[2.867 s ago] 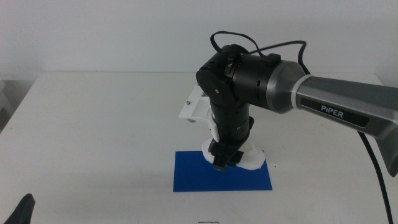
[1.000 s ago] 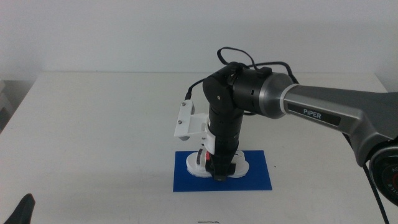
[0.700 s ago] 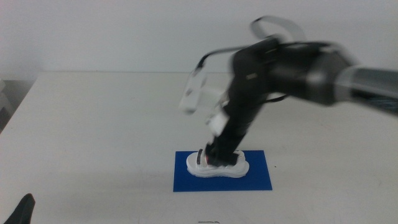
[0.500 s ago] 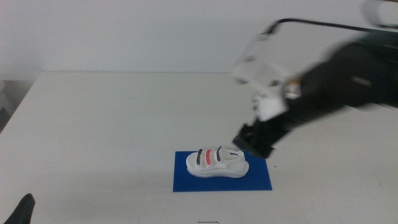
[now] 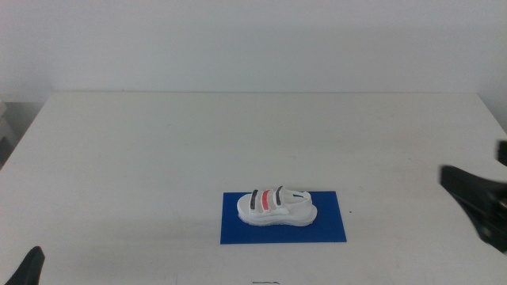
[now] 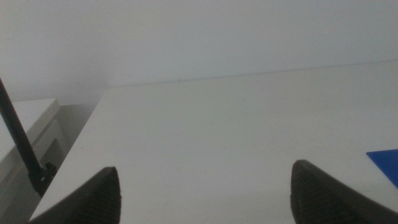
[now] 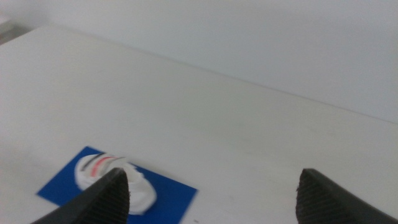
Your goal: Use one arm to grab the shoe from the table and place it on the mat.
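The shoe [image 5: 277,208] is seen lying on the mat [image 5: 333,226], sole down, upright, approx. centred along the mat's length w/ blue showing at both ends and along the near edge. Straps run across its top: dark, red, dark. No gripper is touching it. In the right wrist view the shoe [image 7: 106,173] and mat [image 7: 171,198] are seen again, the shoe resting inside the blue rectangle, partly hidden behind one jaw.

The mat is laid flat on the table [image 5: 158,158], in the near-centre part, its long side running left-right. The rest of the tabletop in view is plain white, w/ a pale wall behind the far edge.

The right gripper [image 5: 475,202] is seen at the right edge of the middle view, raised over the table, well apart from the shoe and mat; only a blurred dark part shows there. In its own wrist view the right gripper [image 7: 214,199] is shown w/ jaws spread wide, nothing held between them.

The left gripper [image 5: 28,269] is parked at the near-left corner, only a small dark tip showing in the middle view. In the left wrist view the left gripper [image 6: 205,199] is shown w/ jaws wide apart, empty, over the table; a corner of the mat [image 6: 387,163] is visible at the side.
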You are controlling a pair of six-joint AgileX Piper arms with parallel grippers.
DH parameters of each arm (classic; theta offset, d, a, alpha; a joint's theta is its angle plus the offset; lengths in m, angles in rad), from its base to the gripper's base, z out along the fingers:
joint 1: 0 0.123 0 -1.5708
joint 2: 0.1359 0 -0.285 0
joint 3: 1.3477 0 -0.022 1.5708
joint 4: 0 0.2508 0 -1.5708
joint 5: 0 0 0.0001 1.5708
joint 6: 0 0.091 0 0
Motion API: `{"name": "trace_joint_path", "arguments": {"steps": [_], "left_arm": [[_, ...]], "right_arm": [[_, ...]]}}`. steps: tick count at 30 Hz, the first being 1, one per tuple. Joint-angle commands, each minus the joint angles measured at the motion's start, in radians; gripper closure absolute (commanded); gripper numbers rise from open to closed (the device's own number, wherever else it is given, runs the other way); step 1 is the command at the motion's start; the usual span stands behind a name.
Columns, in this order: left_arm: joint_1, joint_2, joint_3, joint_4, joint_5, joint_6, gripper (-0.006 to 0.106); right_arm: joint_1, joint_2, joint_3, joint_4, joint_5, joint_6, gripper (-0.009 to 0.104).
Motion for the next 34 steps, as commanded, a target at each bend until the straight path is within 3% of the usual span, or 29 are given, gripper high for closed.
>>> {"name": "trace_joint_path", "arguments": {"steps": [1,13,15,19,34], "left_arm": [[-0.004,-0.019,-0.003,-0.009,-0.082,-0.015,0.007],[-0.004,-0.019,-0.003,-0.009,-0.082,-0.015,0.007],[-0.004,-0.019,-0.003,-0.009,-0.082,-0.015,0.007],[-0.004,-0.019,-0.003,-0.009,-0.082,-0.015,0.007],[-0.004,-0.015,-0.003,-0.009,-0.082,-0.015,0.007]], "right_arm": [[-0.044,-0.095,0.034,-0.012,-0.085,-0.001,0.008],[-0.217,-0.579,0.325,-0.045,-0.070,-0.002,0.008],[-0.234,-0.610,0.359,-0.048,-0.070,-0.002,0.008],[-0.234,-0.661,0.429,-0.113,-0.081,-0.002,0.008],[-0.234,-0.732,0.507,-0.117,-0.105,-0.002,0.008]]}}
